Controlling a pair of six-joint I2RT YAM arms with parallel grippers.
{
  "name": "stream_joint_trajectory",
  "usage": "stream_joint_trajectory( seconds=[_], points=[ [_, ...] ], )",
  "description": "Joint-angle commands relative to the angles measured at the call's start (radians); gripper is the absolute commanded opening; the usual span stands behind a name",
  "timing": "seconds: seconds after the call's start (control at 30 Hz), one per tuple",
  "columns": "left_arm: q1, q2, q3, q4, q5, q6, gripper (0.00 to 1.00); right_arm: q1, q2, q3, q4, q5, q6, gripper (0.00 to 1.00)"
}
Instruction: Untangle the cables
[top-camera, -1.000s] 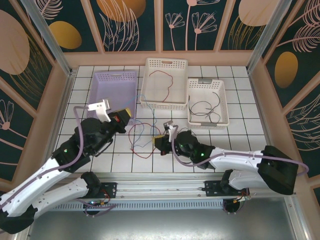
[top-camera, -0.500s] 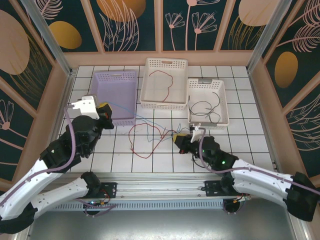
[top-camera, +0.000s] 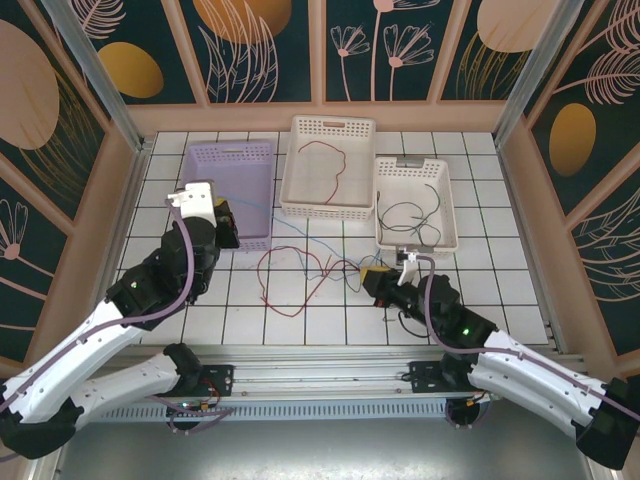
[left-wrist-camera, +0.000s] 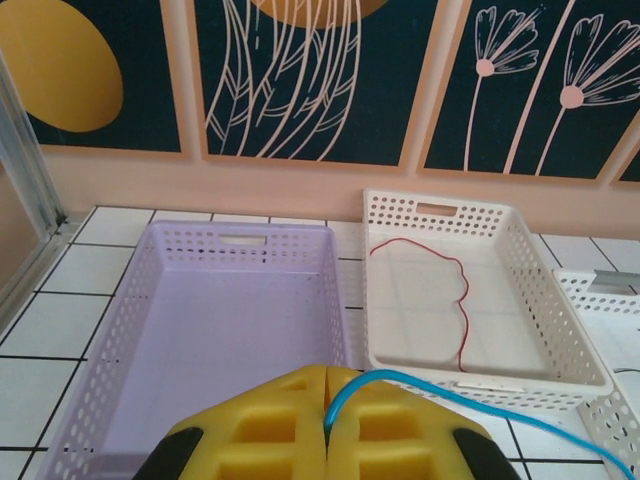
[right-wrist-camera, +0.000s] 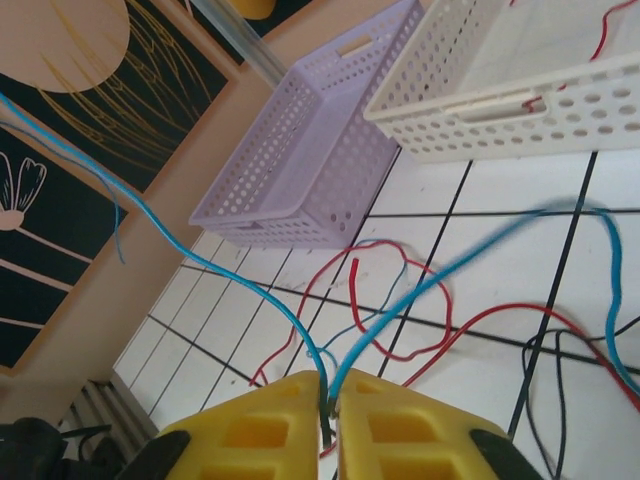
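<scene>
The left pincer (left-wrist-camera: 327, 388) clamps the blue cable (left-wrist-camera: 400, 378) while the right pincer opens, so pulling may knot it with the red cable (right-wrist-camera: 351, 278).

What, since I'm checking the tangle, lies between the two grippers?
In the top view, the blue cable runs from the left gripper to the right gripper, the left shut on it, the right opening, passing over a red cable loop.

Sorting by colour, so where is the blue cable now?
In the top view the blue cable stretches centre-left, pinched by the left gripper at the lilac basket with the right gripper opening near the red cable.
</scene>
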Motion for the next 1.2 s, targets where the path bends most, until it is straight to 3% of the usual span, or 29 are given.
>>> stream_joint_trajectory(
  seconds=[0.0, 0.1, 0.17, 0.4, 0.63, 0.8, 0.93, 1.17],
  points=[
    [0.009, 0.013, 0.006, 0.059, 0.010, 0.017, 0.00, -0.007, -0.003, -0.010, 0.006, -0.039, -0.005, 0.23],
    [0.009, 0.028, 0.022, 0.069, 0.007, 0.031, 0.00, -0.008, -0.004, -0.009, 0.018, -0.052, -0.008, 0.40],
    [0.010, 0.035, 0.032, 0.078, 0.001, 0.044, 0.00, -0.007, -0.003, -0.009, 0.023, -0.058, -0.008, 0.44],
    [0.038, 0.068, 0.032, 0.142, -0.026, 0.119, 0.00, -0.007, -0.009, -0.008, 0.017, -0.053, -0.008, 0.40],
    [0.222, 0.142, -0.002, 0.197, 0.130, 0.110, 0.00, -0.007, 0.022, 0.029, -0.086, -0.018, 0.032, 0.47],
    [0.392, 0.237, 0.031, 0.192, 0.274, 0.057, 0.00, 0.004, 0.073, 0.116, -0.383, 0.092, 0.173, 0.54],
    [0.460, 0.333, 0.072, 0.173, 0.349, 0.022, 0.00, 0.080, 0.089, 0.145, -0.580, 0.133, 0.310, 0.55],
    [0.542, 0.484, 0.101, 0.185, 0.423, -0.033, 0.00, 0.294, 0.046, 0.103, -0.724, 0.228, 0.558, 0.58]
  ],
)
